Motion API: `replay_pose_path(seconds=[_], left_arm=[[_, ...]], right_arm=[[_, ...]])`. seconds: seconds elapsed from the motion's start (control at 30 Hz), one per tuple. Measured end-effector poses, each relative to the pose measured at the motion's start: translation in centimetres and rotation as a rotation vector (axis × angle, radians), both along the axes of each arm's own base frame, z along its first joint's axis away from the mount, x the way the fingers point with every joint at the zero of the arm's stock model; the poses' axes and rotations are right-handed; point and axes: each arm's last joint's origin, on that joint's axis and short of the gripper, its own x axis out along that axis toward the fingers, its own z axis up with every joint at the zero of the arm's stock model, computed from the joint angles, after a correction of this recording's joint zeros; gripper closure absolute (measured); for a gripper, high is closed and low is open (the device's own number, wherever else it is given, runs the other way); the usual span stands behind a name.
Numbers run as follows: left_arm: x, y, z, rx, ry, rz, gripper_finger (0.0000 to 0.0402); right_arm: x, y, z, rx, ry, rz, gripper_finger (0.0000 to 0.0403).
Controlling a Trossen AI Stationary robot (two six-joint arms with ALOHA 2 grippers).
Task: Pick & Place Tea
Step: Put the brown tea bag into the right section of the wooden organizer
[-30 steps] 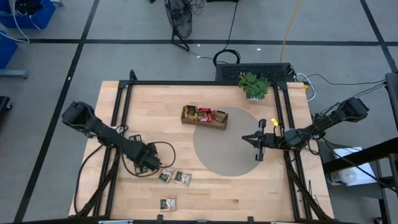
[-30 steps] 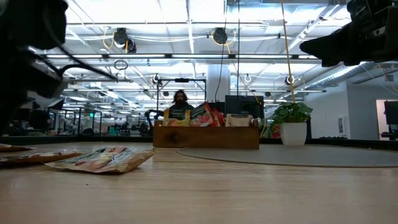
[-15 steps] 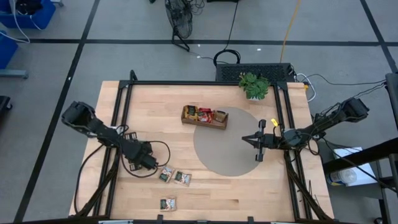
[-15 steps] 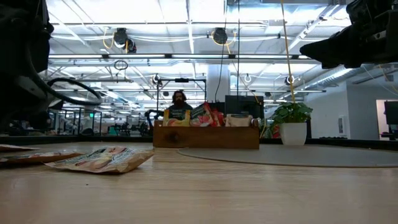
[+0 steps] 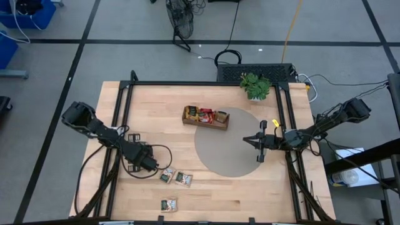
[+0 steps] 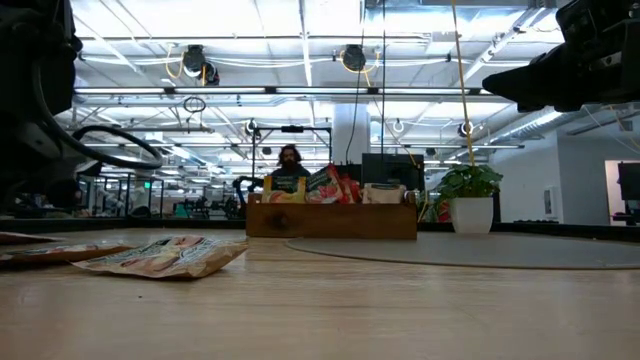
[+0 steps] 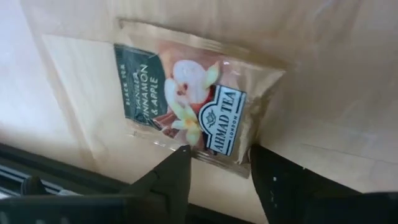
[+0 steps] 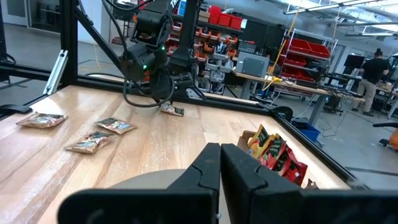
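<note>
Three tea sachets lie flat on the wood near the table's near-left part [image 5: 166, 176], [image 5: 182, 179], [image 5: 169, 204]. A fourth, pink and green sachet [image 7: 193, 99] lies under my left gripper [image 5: 150, 166]. That gripper is open and points down, its fingertips [image 7: 217, 155] standing at the sachet's one edge, near a corner. The right wrist view shows this sachet [image 8: 173, 111] sticking out below the gripper. The wooden tray [image 5: 205, 117] holds several red sachets. My right gripper [image 5: 246, 139] is shut and hovers above the grey round mat. My left gripper comes at the pink sachet from above, pointing down, one finger [image 7: 177, 165] over its edge [image 7: 214, 155] and the other [image 7: 264, 168] just past its corner. I cannot tell whether the fingers touch it. The sachet lies on the table.
A grey round mat [image 5: 219, 156] covers the table's middle-right. A small potted plant [image 5: 255, 85] stands at the far edge. Black frame rails run along the table's left and right sides. A person stands in the room beyond the tray [image 6: 288, 165].
My left gripper has come down a little, staying over the sachets. The loose sachets and the right arm have kept still.
</note>
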Motion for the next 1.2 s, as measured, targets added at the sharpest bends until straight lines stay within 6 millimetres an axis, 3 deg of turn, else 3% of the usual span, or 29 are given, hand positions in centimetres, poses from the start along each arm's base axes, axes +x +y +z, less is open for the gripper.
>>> replay_pose_path(seconds=[0.27, 0.47, 0.6, 0.7, 0.93, 1.13, 1.2], left_arm=[[0.1, -0.1, -0.1, -0.023, -0.001, -0.017, 0.0305], [0.2, -0.2, -0.1, -0.039, -0.013, -0.013, 0.0386], [0.7, -0.5, 0.2, -0.023, -0.039, 0.004, 0.0395], [3.2, -1.0, 1.4, 0.100, -0.230, -0.076, 0.0398], [8.8, -1.7, 6.7, 0.336, -0.515, -0.342, 0.0399], [13.4, -1.0, 9.6, 0.670, -0.568, -0.601, 0.0400], [14.6, -0.4, 9.9, 0.804, -0.492, -0.687, 0.0400]], right_arm=[[0.0, 0.0, 0.0, -0.001, 0.002, 0.000, 0.0399], [0.0, 0.0, 0.0, 0.002, 0.003, 0.000, 0.0399], [0.0, 0.0, 0.0, 0.010, 0.002, 0.000, 0.0399], [0.0, 0.0, 0.0, 0.010, 0.002, 0.001, 0.0399], [0.2, -0.4, 0.1, 0.058, -0.023, -0.033, 0.0399], [0.7, -1.8, 0.1, 0.172, -0.057, -0.127, 0.0399], [1.0, -2.3, 0.0, 0.203, -0.071, -0.158, 0.0399]])
